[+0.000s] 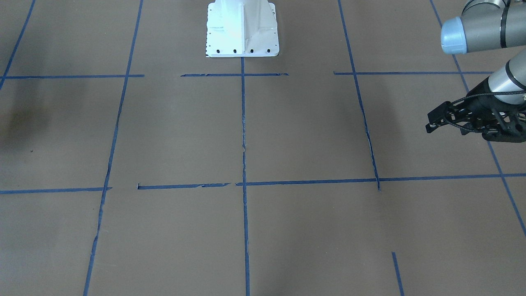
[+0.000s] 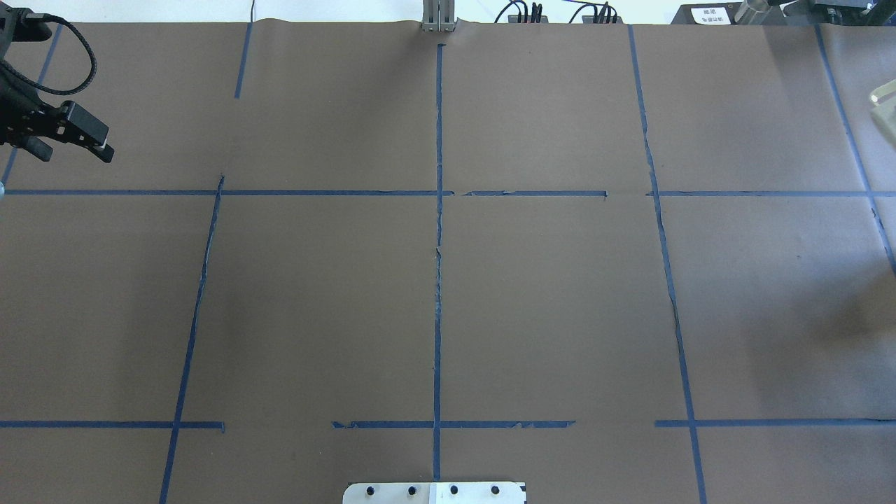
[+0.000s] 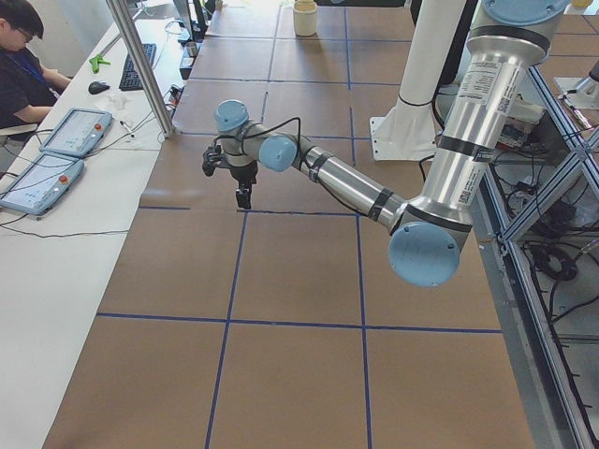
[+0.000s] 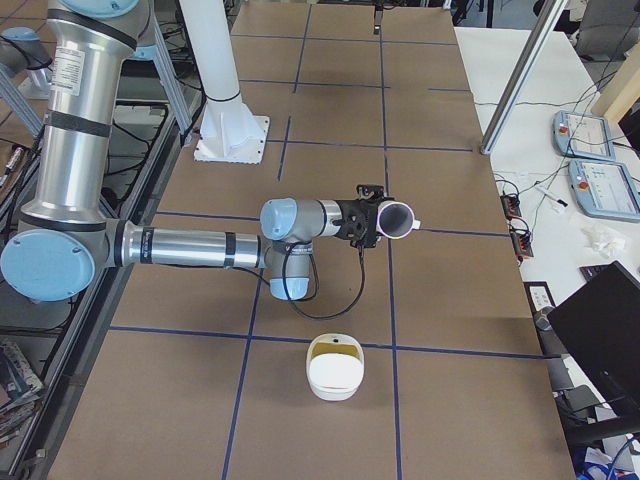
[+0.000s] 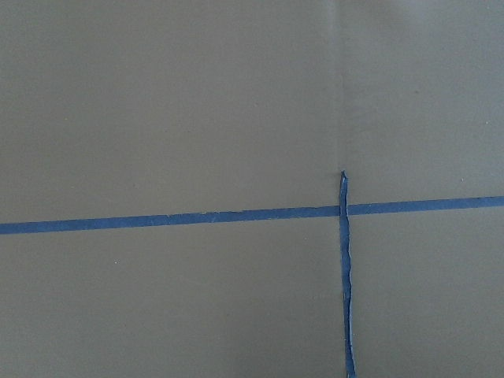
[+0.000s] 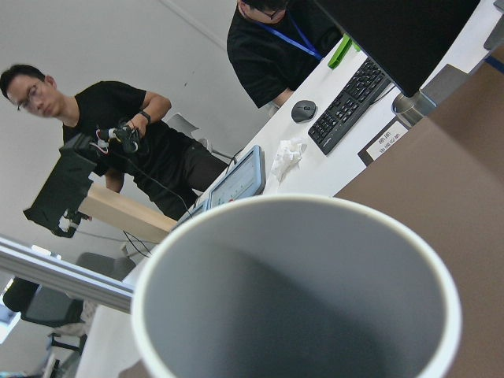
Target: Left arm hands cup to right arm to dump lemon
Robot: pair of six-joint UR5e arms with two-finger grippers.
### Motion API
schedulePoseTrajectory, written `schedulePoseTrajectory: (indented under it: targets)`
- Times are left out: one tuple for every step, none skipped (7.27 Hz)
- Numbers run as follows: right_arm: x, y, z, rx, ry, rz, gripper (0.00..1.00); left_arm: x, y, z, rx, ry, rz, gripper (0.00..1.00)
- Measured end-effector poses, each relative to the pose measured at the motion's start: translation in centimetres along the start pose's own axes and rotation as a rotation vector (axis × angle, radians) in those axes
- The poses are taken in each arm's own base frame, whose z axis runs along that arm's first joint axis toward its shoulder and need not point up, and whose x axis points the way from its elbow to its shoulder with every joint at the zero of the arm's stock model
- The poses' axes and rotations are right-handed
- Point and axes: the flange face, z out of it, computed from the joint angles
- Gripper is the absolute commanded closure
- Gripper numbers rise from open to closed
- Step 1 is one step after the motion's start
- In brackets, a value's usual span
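Closest to the right wrist camera, the cup [image 6: 299, 307] was seen mouth-on, its white rim and grey inside filling the view. From the table's right end it was shown at the tip of the right arm [image 4: 190, 247], held clear of the brown table [image 4: 300, 430] and lying on its side. Its long axis was set about level, across the line of the forearm, and its mouth was pointed toward the table's right end. The right gripper [image 4: 372, 220] had its jaws clamped on the cup. Nearer that camera, a white container [image 4: 335, 375] with yellow at its rim was seen on the table. The left gripper [image 2: 73, 150] was held at the table's left edge, jaws spread.
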Motion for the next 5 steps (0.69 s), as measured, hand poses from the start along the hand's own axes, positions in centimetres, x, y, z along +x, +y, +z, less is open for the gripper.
schedulePoseTrajectory:
  targets:
    - [-0.8, 1.0, 2.4, -0.043, 0.028, -0.137, 0.95, 0.0, 0.0, 0.0, 0.000, 0.000, 0.001, 0.00]
    - [-1.9, 2.1, 5.1, -0.075, 0.046, -0.263, 0.95, 0.2, 0.0, 0.0, 0.003, -0.001, 0.005, 0.00]
    - [-3.1, 3.6, 7.9, -0.081, 0.068, -0.361, 0.96, 0.5, 0.1, 0.1, 0.007, -0.007, 0.013, 0.00]
    - [-4.6, 5.8, 11.1, -0.069, 0.103, -0.432, 0.95, 1.5, 0.4, 0.6, 0.010, -0.021, 0.035, 0.00]
    - [-6.4, 8.8, 14.4, -0.061, 0.144, -0.494, 0.91, 3.0, 0.9, 1.1, 0.012, -0.031, 0.064, 0.00]
